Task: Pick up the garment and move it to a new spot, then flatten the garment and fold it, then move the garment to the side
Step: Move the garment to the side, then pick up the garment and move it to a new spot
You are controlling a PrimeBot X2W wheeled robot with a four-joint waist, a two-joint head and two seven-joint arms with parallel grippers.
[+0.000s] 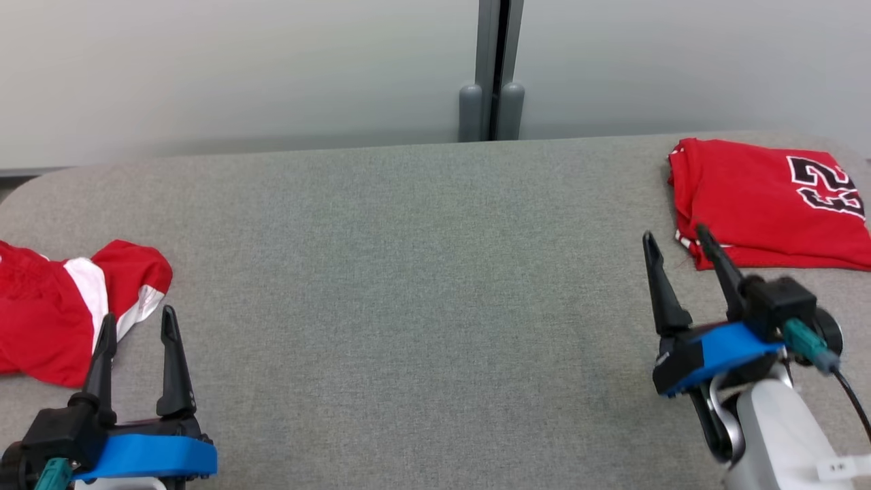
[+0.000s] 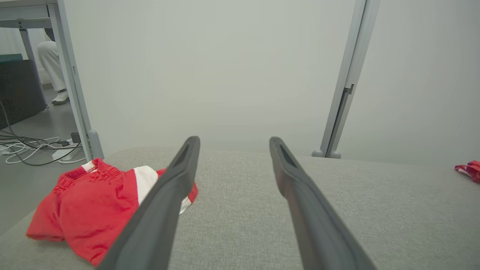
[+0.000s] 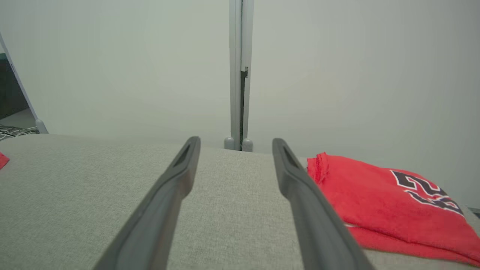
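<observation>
A crumpled red garment with white panels (image 1: 41,313) lies at the table's left edge; the left wrist view shows it (image 2: 93,202) left of my fingers. My left gripper (image 1: 139,318) is open just right of it, the left fingertip over its hem and nothing between the fingers (image 2: 234,141). A folded red garment with a black and white number (image 1: 755,197) lies flat at the far right. My right gripper (image 1: 675,237) is open at its near left corner, empty (image 3: 236,140), with the folded cloth (image 3: 375,202) to the right of the fingers.
The grey fabric table (image 1: 422,272) stretches between the two garments. A pale wall with a grey post (image 1: 491,68) stands right behind its far edge. Off the table's left end are a floor with cables (image 2: 26,146), a table leg and a person's leg (image 2: 52,67).
</observation>
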